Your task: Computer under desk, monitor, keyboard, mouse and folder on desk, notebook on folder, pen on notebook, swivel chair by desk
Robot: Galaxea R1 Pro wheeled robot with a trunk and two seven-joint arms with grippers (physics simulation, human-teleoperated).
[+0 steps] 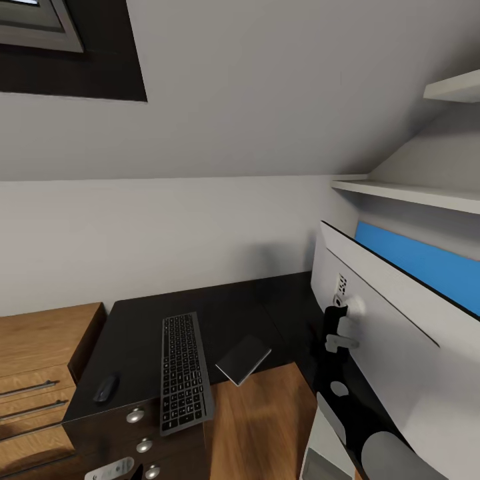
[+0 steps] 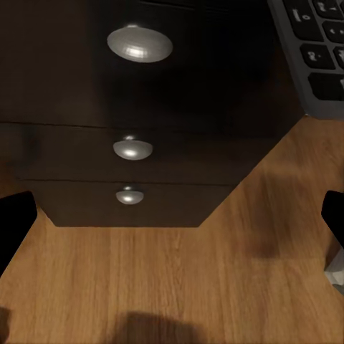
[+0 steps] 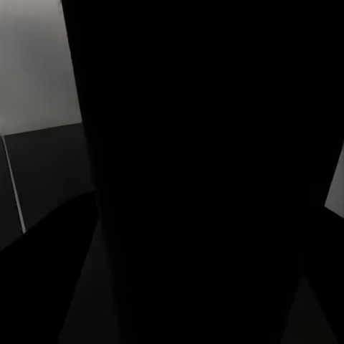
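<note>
Your left gripper (image 2: 172,215) is open: dark fingertips (image 2: 14,222) sit at both edges of its wrist view, nothing between them, aimed at the drawer knobs (image 2: 133,149) on the dark front below the desk (image 1: 220,310) top. Right gripper: can't tell. Its wrist view is blocked by something dark up close.

In the head view, the keyboard (image 1: 183,370) lies on the black desk, its near end hanging slightly over the front edge. The mouse (image 1: 105,388) sits just beside it, toward the wooden drawer unit (image 1: 40,373). The notebook (image 1: 243,360) is on the keyboard's other side, one corner off the desk edge. The monitor (image 1: 400,320) stands on the desk's right wing, pale back toward you, black stand (image 1: 337,333) under it.

Handling, my read:
- Notebook: light, thin, stiff cover. Take it by the overhanging corner or edge; the cover probably slips, so pinch well in.
- Keyboard: rigid, long, light. Push it rather than lift; gripped at one end it'll likely swing.
- Mouse: small, rounded, slick. Grip across its sides.
- Monitor: top-heavy, fragile. Leave it alone.
</note>
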